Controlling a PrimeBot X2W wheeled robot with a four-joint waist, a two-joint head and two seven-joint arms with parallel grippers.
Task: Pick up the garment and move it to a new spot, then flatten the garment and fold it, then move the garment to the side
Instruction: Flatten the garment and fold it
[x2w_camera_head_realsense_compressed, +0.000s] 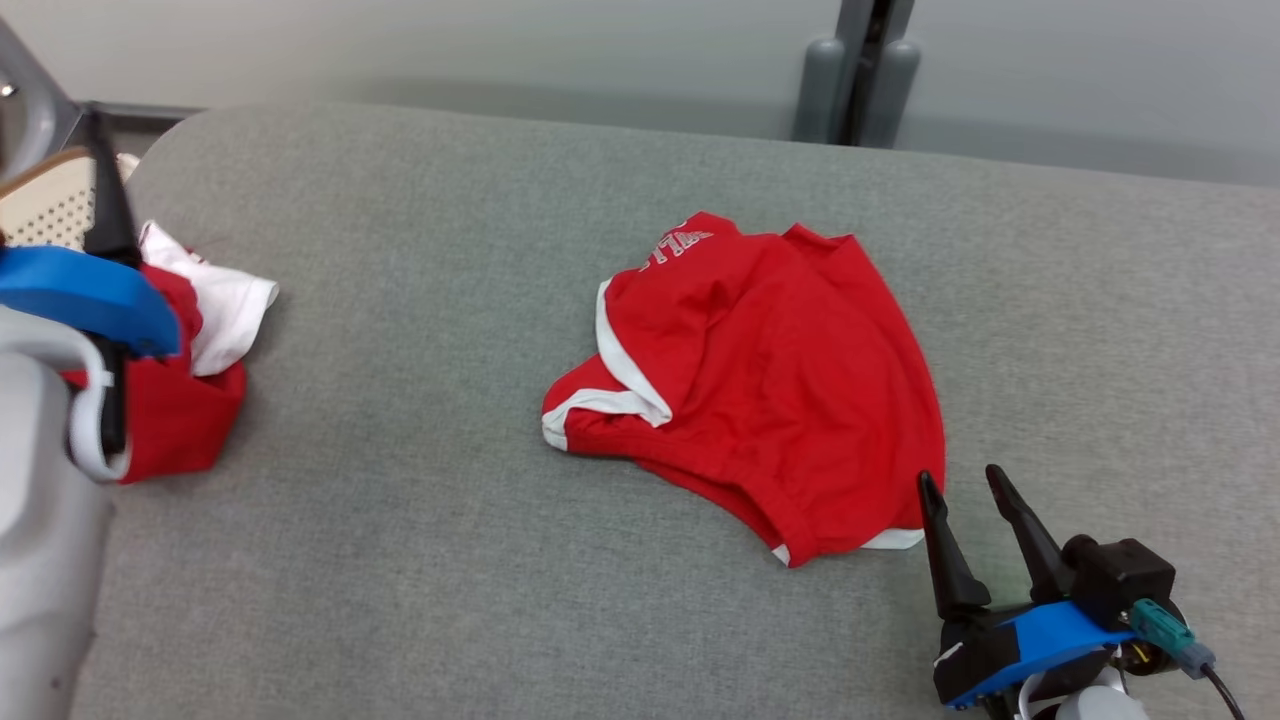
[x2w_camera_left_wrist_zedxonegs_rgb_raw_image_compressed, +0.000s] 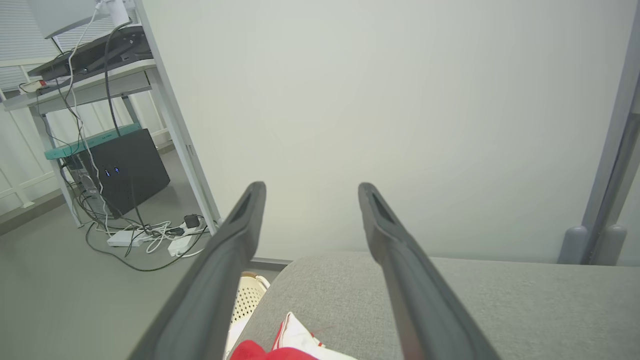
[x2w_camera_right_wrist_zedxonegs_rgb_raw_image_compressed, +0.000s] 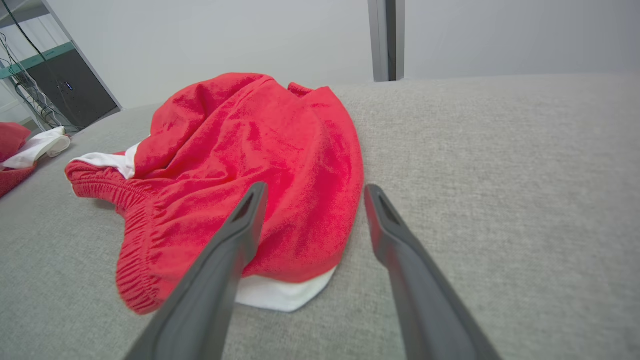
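1. Head view, item one: the garment (x2w_camera_head_realsense_compressed: 760, 390), red shorts with white trim (x2w_camera_head_realsense_compressed: 625, 365). It lies crumpled at the middle of the grey bench (x2w_camera_head_realsense_compressed: 450, 560), neither flattened nor folded.
2. My right claw (x2w_camera_head_realsense_compressed: 960, 482): jaws apart and empty. The tips are just beside the garment's near hem, and I cannot tell whether they touch the cloth.
3. My left claw (x2w_camera_left_wrist_zedxonegs_rgb_raw_image_compressed: 310, 192): jaws apart with nothing between them. It is raised over the bench's left end and points toward the wall.
4. Other stock: a heap of red and white cloth (x2w_camera_head_realsense_compressed: 200, 370) sits under my left arm, with a cream basket (x2w_camera_head_realsense_compressed: 50, 205) beyond the bench edge.
5. Hazard: the layers are doubled over, so a pinch at the hem would likely take both plies and the garment would not open flat.
6. Hazard: the gathered waistband (x2w_camera_right_wrist_zedxonegs_rgb_raw_image_compressed: 135, 240) may bunch when dragged across the napped bench cover.
7. Hazard: if my left claw drops, it could snag the heap instead.
8. Not legible: the lettering (x2w_camera_head_realsense_compressed: 678, 245) is creased and reversed, and the garment's underside and leg openings are folded away.
9. Cut off: my pale left forearm (x2w_camera_head_realsense_compressed: 40, 560) covers part of the heap.
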